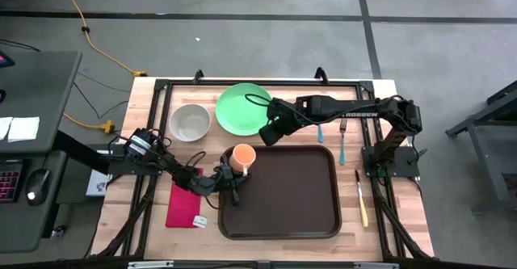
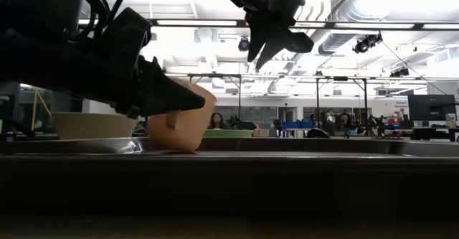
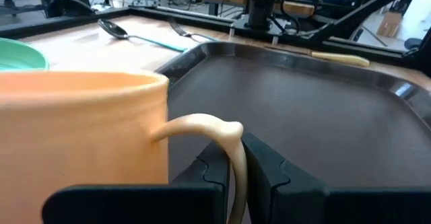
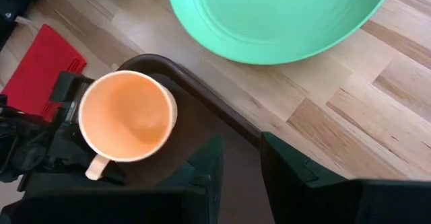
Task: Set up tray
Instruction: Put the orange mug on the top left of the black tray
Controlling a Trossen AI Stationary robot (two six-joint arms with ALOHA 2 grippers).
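The orange mug [image 3: 84, 136] sat closest, its handle pinched between the left gripper [image 3: 236, 177] fingers, probably to set it down inside the tray [image 1: 283, 196] corner. The right gripper [image 1: 271, 130], jaws slightly apart and empty, hovered above the tray's edge beside the green plate [image 1: 242, 107].

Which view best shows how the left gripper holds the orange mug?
Left wrist view: the left gripper is shut on the orange mug by its handle. Right wrist view shows it from above; high view shows it small; low view shows only the side.
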